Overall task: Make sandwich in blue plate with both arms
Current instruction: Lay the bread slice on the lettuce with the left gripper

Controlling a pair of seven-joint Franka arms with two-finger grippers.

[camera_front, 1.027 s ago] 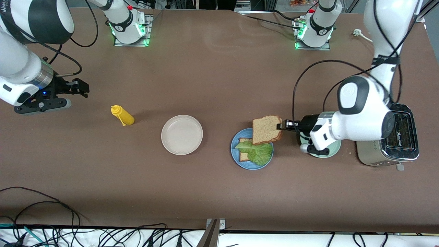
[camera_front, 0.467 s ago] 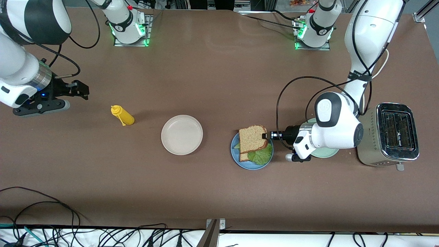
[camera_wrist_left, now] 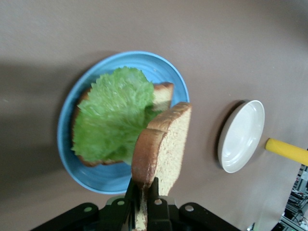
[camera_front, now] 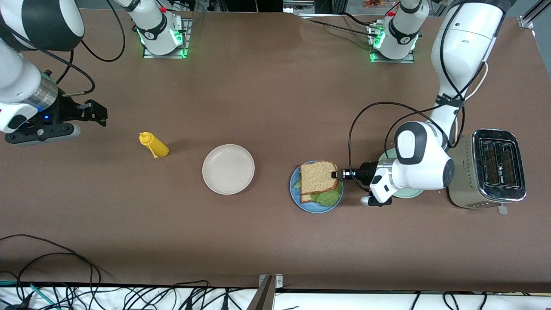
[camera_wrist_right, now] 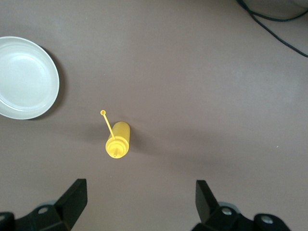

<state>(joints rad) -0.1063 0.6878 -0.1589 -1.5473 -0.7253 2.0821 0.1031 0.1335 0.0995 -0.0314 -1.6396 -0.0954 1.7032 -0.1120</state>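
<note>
The blue plate (camera_front: pixel 316 208) sits on the desk toward the left arm's end, about midway between the desk's base-side edge and its camera-side edge. On it lies a lower bread slice (camera_wrist_left: pixel 162 92) with a ruffled lettuce leaf (camera_wrist_left: pixel 111 118) spread over it. The upper bread slice (camera_front: pixel 317 177) is over the plate and the lettuce, covering most of both in the front view; the left wrist view shows it tilted above the leaf. The left pincer (camera_front: pixel 335 174) is clamped narrowly on this slice's crust edge, on the side toward the left arm's end. Just beside the blue plate, under the left arm's wrist, is a mint-green plate (camera_front: pixel 408 193), and next to that a toaster (camera_front: pixel 498 168) near the desk's end. The cream-white plate (camera_front: pixel 228 169) stands toward the right arm's end from the blue plate, then the yellow squeeze bottle (camera_front: pixel 154 145). The right pincer (camera_front: pixel 98 113) hangs over the desk near the right arm's end, fingers spread wide, holding nothing.
</note>
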